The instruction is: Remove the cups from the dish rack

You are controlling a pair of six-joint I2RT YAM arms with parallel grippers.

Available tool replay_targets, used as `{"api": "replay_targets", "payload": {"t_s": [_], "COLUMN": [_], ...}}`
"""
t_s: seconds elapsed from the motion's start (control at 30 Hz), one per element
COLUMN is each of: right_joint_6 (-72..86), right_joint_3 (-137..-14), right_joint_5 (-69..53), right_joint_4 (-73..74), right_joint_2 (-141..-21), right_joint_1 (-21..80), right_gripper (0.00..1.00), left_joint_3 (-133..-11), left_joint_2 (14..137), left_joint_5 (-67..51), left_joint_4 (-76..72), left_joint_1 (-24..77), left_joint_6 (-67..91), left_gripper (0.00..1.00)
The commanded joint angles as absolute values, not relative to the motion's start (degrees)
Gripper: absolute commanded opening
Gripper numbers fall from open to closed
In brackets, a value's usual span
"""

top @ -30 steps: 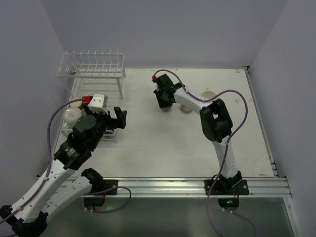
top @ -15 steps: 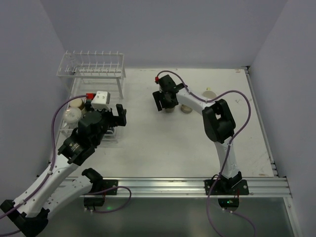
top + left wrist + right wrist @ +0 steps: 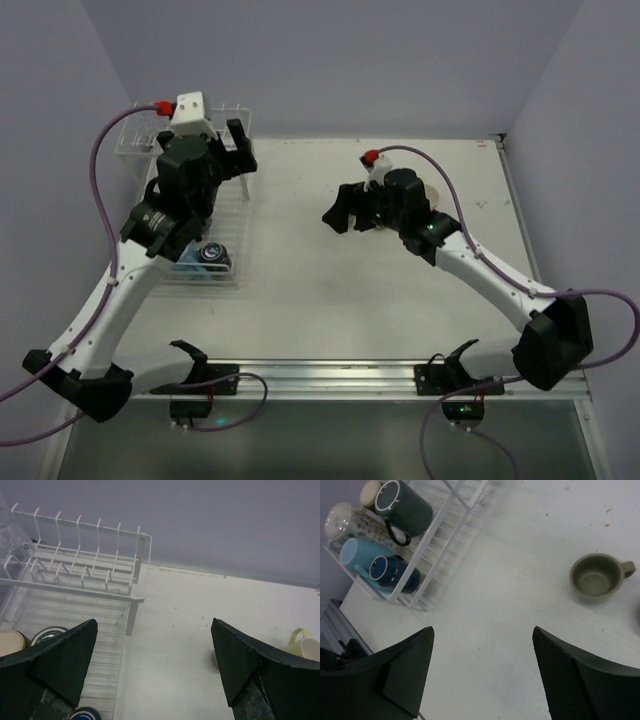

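Note:
The dish rack [image 3: 85, 545] of white wire fills the left of the left wrist view, with its peg shelf over a flat grid tray [image 3: 232, 275]. In the right wrist view a dark grey mug [image 3: 405, 510], a light blue cup [image 3: 357, 552], a dark blue cup [image 3: 392, 572], a tan cup [image 3: 370, 492] and a clear glass [image 3: 340, 522] lie in the rack. An olive-tan cup [image 3: 597, 577] stands upright on the table. My left gripper [image 3: 225, 150] hangs open above the rack's right edge, empty. My right gripper [image 3: 340, 210] is open over bare table, apart from the olive-tan cup.
A whitish cup with a yellow-green handle stands on the table at the right edge of the left wrist view. Grey walls close in the table at the back and both sides.
My right gripper has opened and drawn back and up from the cup it set on the table. My left arm has swung from the rack's near end to its far end.

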State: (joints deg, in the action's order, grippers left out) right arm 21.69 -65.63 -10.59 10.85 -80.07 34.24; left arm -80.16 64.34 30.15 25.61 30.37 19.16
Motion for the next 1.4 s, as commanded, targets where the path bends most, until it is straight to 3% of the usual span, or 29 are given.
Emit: {"api": "replay_targets", "payload": {"t_s": [0.0,0.17,0.4,0.77,1.07,1.23,1.37], "right_joint_6": [28.90,32.08,32.69,32.70,31.90,31.64,31.47], "right_joint_3": [-53.55,-42.47,-39.90,-40.60,-41.13,-41.22,-41.22], "right_joint_5": [-17.66,-16.70,-18.89,-19.69,-19.86,-20.21,-20.04], "right_joint_4": [-2.00,-7.99,-10.19,-10.72,-10.37,-10.37,-10.28], "right_joint_2": [-73.58,-65.92,-64.77,-67.41,-67.94,-67.94,-67.50], "right_joint_1": [35.07,35.59,35.68,36.83,37.00,37.09,37.09], "right_gripper": [0.82,0.80,0.80,0.79,0.79,0.79,0.79], "left_joint_3": [-87.86,-96.56,-103.08,-115.30,-117.33,-118.47,-119.36], "left_joint_2": [72.06,82.76,90.17,102.83,108.01,110.47,112.23], "left_joint_5": [25.87,28.12,25.57,23.12,21.71,20.83,21.53], "left_joint_4": [28.04,30.49,31.02,31.03,29.27,28.48,28.57], "left_joint_1": [19.03,10.91,-2.00,-6.76,-8.44,-8.44,-8.44], "left_joint_6": [22.23,24.25,25.05,20.92,19.43,18.99,18.90], "left_gripper": [0.99,0.96,0.95,0.90,0.84,0.71,0.68]}}
